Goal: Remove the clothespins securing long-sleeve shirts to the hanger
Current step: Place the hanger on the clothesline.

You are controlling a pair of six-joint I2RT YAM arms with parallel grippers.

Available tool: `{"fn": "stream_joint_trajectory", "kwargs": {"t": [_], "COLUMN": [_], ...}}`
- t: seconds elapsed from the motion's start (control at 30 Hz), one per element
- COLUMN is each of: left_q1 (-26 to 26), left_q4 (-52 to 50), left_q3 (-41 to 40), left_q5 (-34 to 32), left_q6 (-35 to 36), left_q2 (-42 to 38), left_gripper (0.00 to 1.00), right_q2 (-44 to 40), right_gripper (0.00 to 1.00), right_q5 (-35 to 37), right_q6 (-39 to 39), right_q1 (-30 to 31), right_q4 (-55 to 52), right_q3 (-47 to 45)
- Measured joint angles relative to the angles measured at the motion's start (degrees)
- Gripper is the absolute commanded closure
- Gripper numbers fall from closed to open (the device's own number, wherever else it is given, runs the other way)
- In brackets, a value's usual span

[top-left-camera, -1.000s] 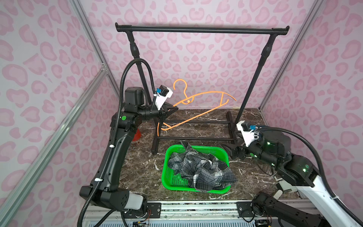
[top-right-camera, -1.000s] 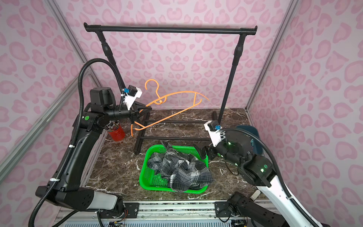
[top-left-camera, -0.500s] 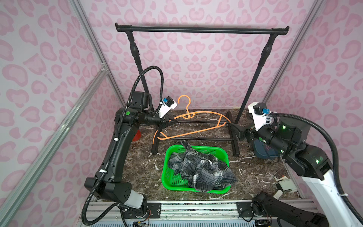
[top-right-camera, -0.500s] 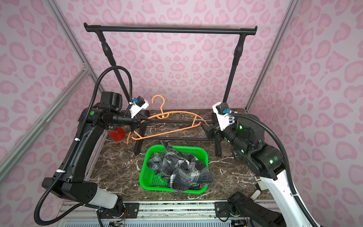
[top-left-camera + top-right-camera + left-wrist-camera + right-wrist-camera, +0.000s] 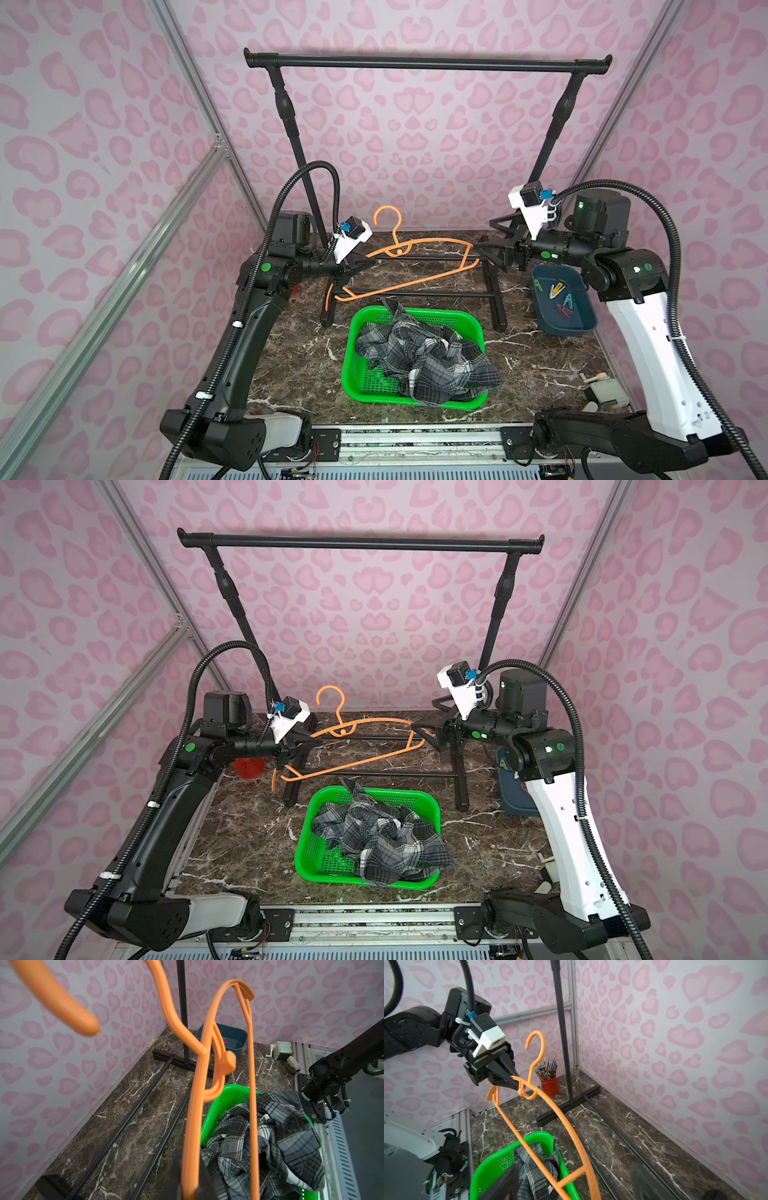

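Orange: 1 hanger (image 5: 444,240), with 1 plaid shirt (image 5: 424,361) in 1 basket (image 5: 348,365)

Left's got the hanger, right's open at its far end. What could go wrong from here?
1. The left gripper pinches the thin hanger beside its neck only. The hanger is tilted and might twist or slip.
2. The right gripper stands open around the far end. Closing off-centre could knock the hanger loose.
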Motion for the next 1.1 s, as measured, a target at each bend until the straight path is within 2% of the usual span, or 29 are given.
{"fn": "stream_joint_trajectory", "kwargs": {"t": [0.13,0.37,0.47,0.6,0.67,0.73,0.77,0.97,1.0,1.03,1.07,1.1], "left_q1": [0.00,-0.07,-0.11,-0.15,-0.13,-0.11,-0.09,-0.04,-0.07,-0.07,-0.07,-0.07], "left_q4": [2.40,4.81,4.92,5.22,5.22,5.22,5.35,6.05,6.12,6.25,6.51,6.91], "left_q3": [-1.20,-1.81,-2.05,-2.14,-2.14,-2.14,-2.14,-2.43,-2.54,-2.60,-2.64,-2.64], "left_q5": [0.20,1.18,1.38,1.40,1.42,1.36,1.11,0.44,0.26,0.13,-0.07,-0.68], "left_q6": [-0.55,-1.11,-1.29,-1.25,-1.20,-1.01,-0.90,-0.48,-0.50,-0.52,-0.55,-0.90], "left_q2": [-0.46,-1.01,-1.09,-1.09,-1.09,-1.09,-1.07,-1.18,-1.29,-1.44,-1.62,-1.90], "left_gripper": [0.97,0.96,0.96,0.96,0.96,0.97,0.97,0.96,0.95,0.84,0.66,0.53], "right_q2": [2.29,7.02,8.13,8.55,8.35,8.24,8.26,8.11,8.07,8.02,8.00,7.91], "right_gripper": [0.15,0.20,0.32,0.59,0.74,0.96,1.00,1.00,1.00,1.00,1.00,1.00], "right_q5": [-3.85,-4.02,-3.98,-3.28,-2.84,-2.86,-4.48,-5.18,-5.53,-5.73,-5.99,-6.34], "right_q6": [-1.70,-4.24,-4.35,-4.37,-4.44,-4.59,-4.42,-4.07,-3.98,-3.58,-3.39,-2.82], "right_q1": [0.46,4.61,5.18,5.88,5.90,5.90,5.92,6.01,5.97,5.92,5.88,5.68], "right_q4": [-1.29,-3.80,-3.80,-3.80,-3.72,-3.69,-3.87,-3.82,-3.82,-3.74,-3.72,-3.72], "right_q3": [0.22,1.20,1.36,1.27,1.16,0.92,0.81,-0.20,-0.24,-0.24,-0.24,-0.24]}}
